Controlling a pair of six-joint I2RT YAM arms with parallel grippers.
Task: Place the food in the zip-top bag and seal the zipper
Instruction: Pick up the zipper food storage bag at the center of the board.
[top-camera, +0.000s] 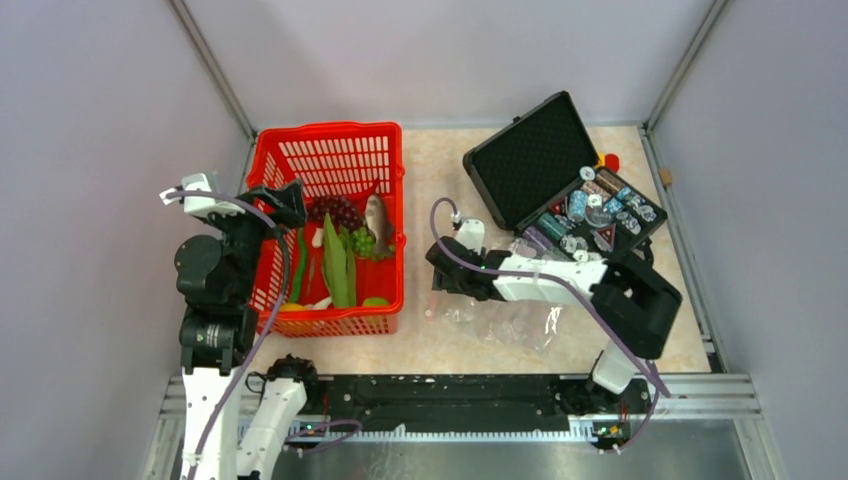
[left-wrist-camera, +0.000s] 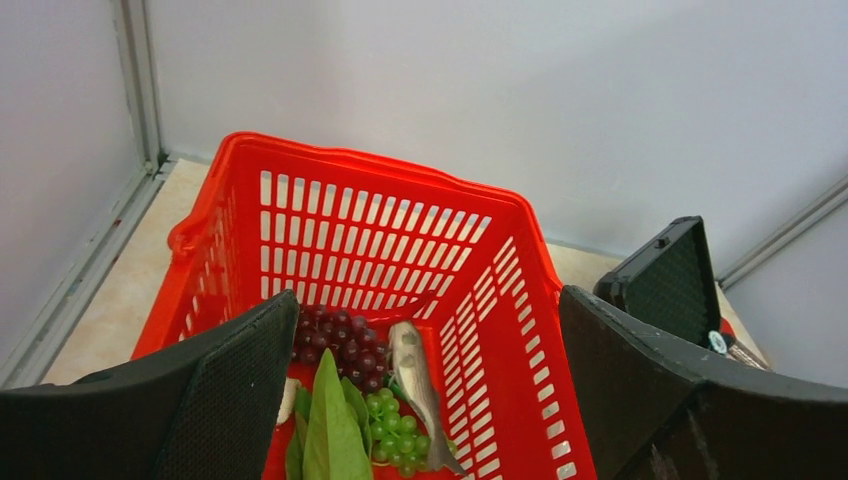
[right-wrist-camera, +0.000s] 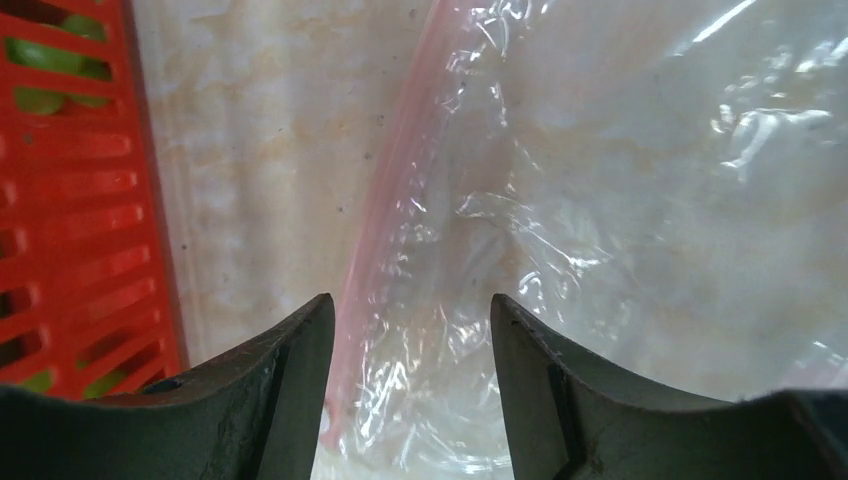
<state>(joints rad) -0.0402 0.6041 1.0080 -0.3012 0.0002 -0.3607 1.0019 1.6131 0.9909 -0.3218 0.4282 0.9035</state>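
The food lies in a red basket: dark purple grapes, a grey fish, green grapes and long green leaves. My left gripper hovers open above the basket's left side, holding nothing. The clear zip-top bag lies flat on the table right of the basket. My right gripper is low over the bag's left end, its fingers straddling the crinkled film and the pink zipper with a gap still between them.
An open black foam-lined case with coloured poker chips stands at the back right. Grey walls close in the beige table on three sides. The basket wall is just left of the right gripper.
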